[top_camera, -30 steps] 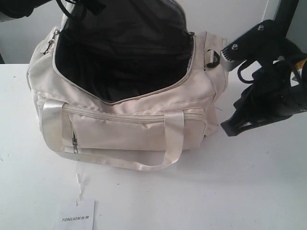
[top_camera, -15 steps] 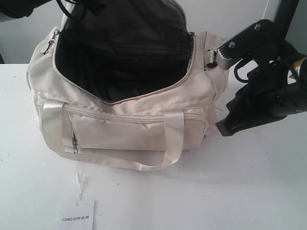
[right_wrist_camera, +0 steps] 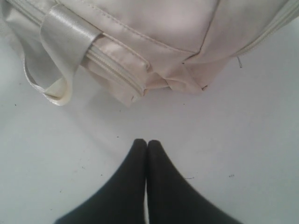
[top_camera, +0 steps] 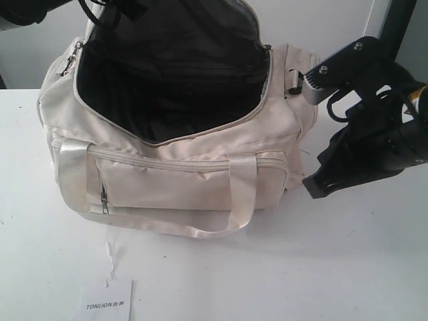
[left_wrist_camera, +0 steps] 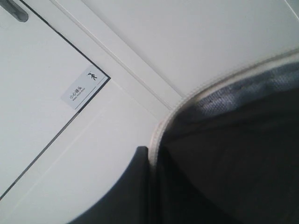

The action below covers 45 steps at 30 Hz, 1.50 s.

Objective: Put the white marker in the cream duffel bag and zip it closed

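Eased back from the large cream fabric duffel bag, the right end effector hangs closed and empty above the white bench. Whether the left end effector grips the raised flap cannot be told. With the slim white marker unseen, perhaps inside, zipping looks next: flap down first.

The cream duffel bag sits upright on the white bench, its long front side facing the exterior camera. Its top flap is lifted up and back, so the main compartment gapes wide and shows the black lining. Along the front runs a pocket with its zip drawn shut, the metal pull hanging at the left end. A shiny cream strap handle droops down over the pocket onto the bench. A dark ring sits at the right end.
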Each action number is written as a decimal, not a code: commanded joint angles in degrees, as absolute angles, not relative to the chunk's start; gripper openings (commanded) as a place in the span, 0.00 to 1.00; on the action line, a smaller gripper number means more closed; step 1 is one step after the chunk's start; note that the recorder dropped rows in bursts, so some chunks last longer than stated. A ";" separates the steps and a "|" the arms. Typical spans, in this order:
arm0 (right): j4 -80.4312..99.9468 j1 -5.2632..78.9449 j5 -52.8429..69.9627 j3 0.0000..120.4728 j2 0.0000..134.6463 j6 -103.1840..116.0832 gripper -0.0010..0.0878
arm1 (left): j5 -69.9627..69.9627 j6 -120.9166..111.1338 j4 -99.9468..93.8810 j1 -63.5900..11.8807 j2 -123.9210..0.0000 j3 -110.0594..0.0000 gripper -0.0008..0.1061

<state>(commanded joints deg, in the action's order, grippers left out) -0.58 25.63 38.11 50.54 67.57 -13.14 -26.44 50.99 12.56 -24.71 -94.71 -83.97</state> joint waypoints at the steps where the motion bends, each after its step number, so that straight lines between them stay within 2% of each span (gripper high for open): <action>1: -0.58 25.63 38.11 50.54 67.57 -13.14 0.01 | -26.44 50.99 12.56 -24.71 -94.71 -83.97 0.01; 7: -0.58 25.63 38.13 50.54 67.57 -12.88 0.01 | -23.87 43.42 12.56 -24.71 -94.29 -83.97 0.01; 29: -0.47 25.63 33.78 50.54 67.57 -12.88 0.01 | 22.02 31.46 12.91 -24.71 -89.34 -83.97 0.01; 37: -0.47 25.63 31.05 50.54 67.57 -12.88 0.01 | 33.36 31.46 13.07 -24.71 -89.97 -83.97 0.01; 40: -0.47 25.63 30.53 50.54 67.57 -12.88 0.01 | 38.53 31.46 13.44 -24.71 -90.91 -83.97 0.13; 43: -0.47 25.63 30.42 50.54 67.57 -12.88 0.01 | 43.29 31.46 13.66 -24.71 -91.97 -83.97 0.37; 44: -0.47 25.63 30.42 50.54 67.57 -12.88 0.01 | 45.44 29.67 13.66 -24.71 -92.32 -83.97 0.54; 45: -0.47 25.63 30.42 50.54 67.57 -12.88 0.01 | 46.36 29.24 13.78 -24.71 -92.32 -83.97 0.59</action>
<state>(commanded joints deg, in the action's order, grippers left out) -0.47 25.63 30.42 50.54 67.57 -12.88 46.36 29.24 13.78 -24.71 -92.32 -83.97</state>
